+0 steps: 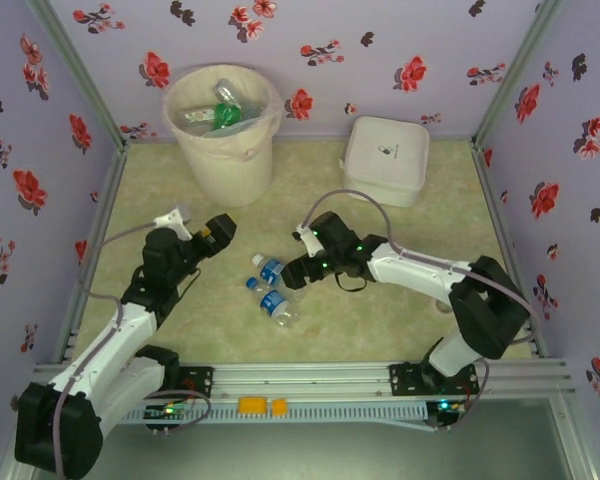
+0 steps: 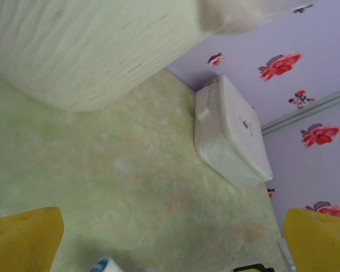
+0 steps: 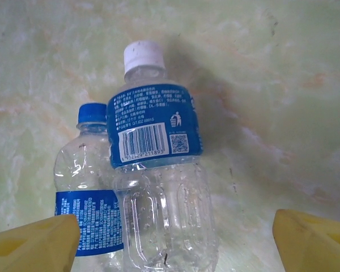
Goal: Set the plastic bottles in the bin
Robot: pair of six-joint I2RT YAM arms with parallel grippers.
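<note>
Two clear plastic bottles with blue labels lie side by side mid-table. The white-capped bottle [image 1: 269, 267] [image 3: 158, 170] rests between the spread yellow fingers [image 3: 34, 243] of my right gripper [image 1: 292, 268] [image 3: 173, 243], which is open and hovers over its lower half. The blue-capped bottle [image 1: 277, 304] [image 3: 85, 192] lies just left of it, partly behind the left finger. The cream bin [image 1: 222, 130] [image 2: 85, 51] stands at the back left, holding several bottles, one of them green [image 1: 225, 112]. My left gripper [image 1: 220, 228] [image 2: 170, 243] is open and empty, near the bin's base.
A flat white lidded box [image 1: 385, 158] [image 2: 232, 136] sits at the back right by the wall. Flowered walls close in the table on three sides. A white bottle cap [image 2: 105, 265] peeks in at the bottom of the left wrist view.
</note>
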